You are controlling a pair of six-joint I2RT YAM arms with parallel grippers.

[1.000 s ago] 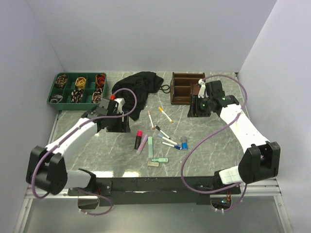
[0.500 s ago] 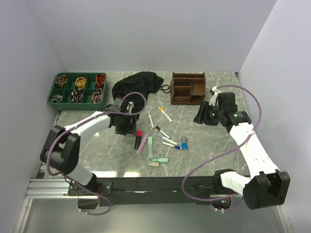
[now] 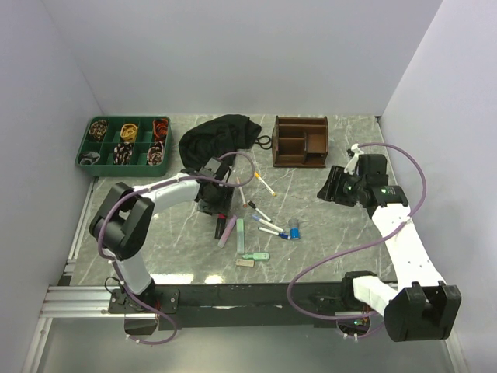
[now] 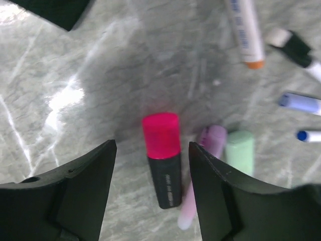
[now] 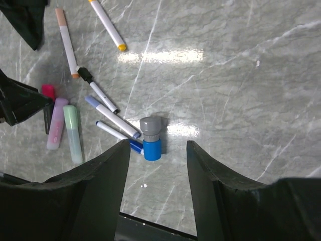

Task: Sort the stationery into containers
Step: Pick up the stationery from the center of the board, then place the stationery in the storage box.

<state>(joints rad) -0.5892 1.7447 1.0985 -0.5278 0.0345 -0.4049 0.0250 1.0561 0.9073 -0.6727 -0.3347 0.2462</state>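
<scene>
Stationery lies scattered mid-table: a black marker with a pink cap (image 3: 221,225), a pink highlighter (image 3: 227,231), a green highlighter (image 3: 240,235), several slim pens (image 3: 264,186), a blue piece with a grey cap (image 3: 294,228) and a grey eraser (image 3: 245,263). My left gripper (image 3: 217,205) is open just above the pink-capped marker (image 4: 163,160), which lies between its fingers (image 4: 88,181). My right gripper (image 3: 335,189) is open and empty, high above the blue piece (image 5: 152,138). The brown organiser (image 3: 300,141) and green tray (image 3: 123,143) stand at the back.
A black cloth (image 3: 220,136) lies between the tray and the organiser, just behind my left gripper. The tray's compartments hold several small dark and orange items. A small green piece (image 3: 255,256) lies by the eraser. Walls close in the left, back and right sides.
My left gripper has moved right and down over the pink-capped marker. My right gripper has drawn back from the organiser toward the right side and now looks down on the pens.
</scene>
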